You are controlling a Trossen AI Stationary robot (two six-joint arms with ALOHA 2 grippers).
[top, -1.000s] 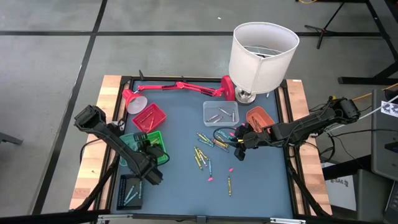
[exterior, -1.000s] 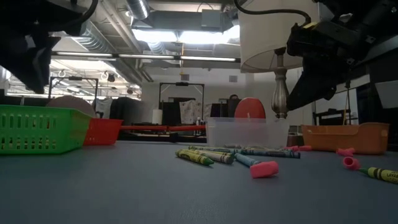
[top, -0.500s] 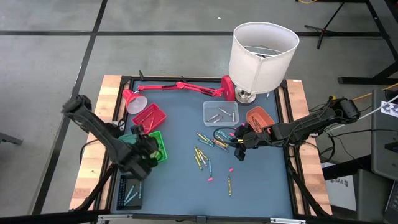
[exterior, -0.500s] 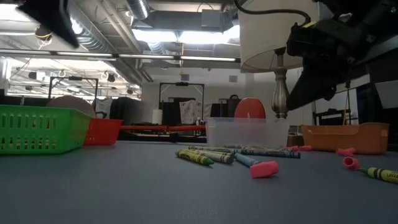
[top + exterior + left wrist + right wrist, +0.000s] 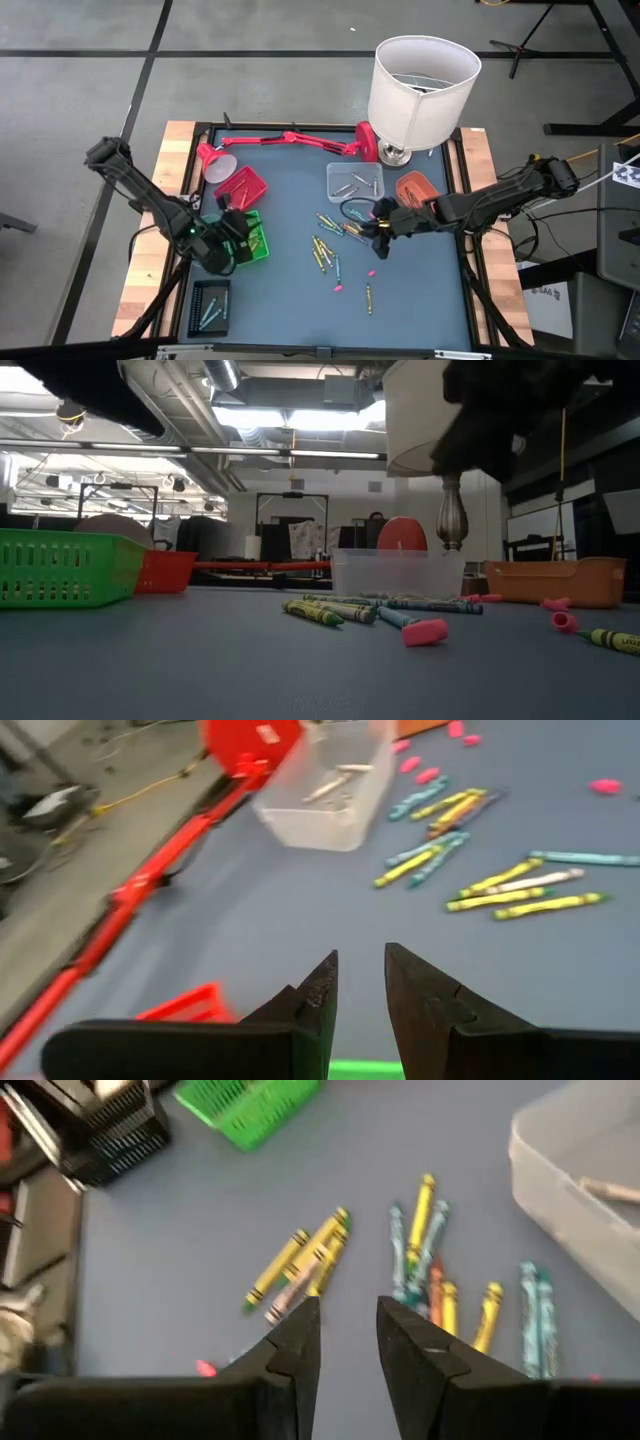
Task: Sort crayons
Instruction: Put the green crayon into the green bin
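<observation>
- So in the last second our left gripper (image 5: 232, 243) rose a bit and now sits over the green slotted plastic basket (image 5: 254, 240). We read that as a drop-off run, though we can't see a crayon leave the jaws.
- Its jaws narrowed over that second. The left wrist view shows the two dark fingers (image 5: 318, 995) with a slim gap and nothing in it, so they're partly open and empty.
- Our right gripper (image 5: 377, 226) slid a bit toward the middle, and its arm now shows at the top right of the low view. It hangs over the loose pile of thin paper-wrapped crayons (image 5: 330, 238) in yellow, green and blue on the blue mat.
- Its jaws haven't budged: a narrow gap, nothing held, nothing touched. Its own camera looks down at a slant on the yellow sticks (image 5: 305, 1258).
- Most crayons still lie unsorted mid-table, between the green basket and the clear plastic tub (image 5: 354, 182), which holds a few pale ones. Plenty left to do.
</observation>
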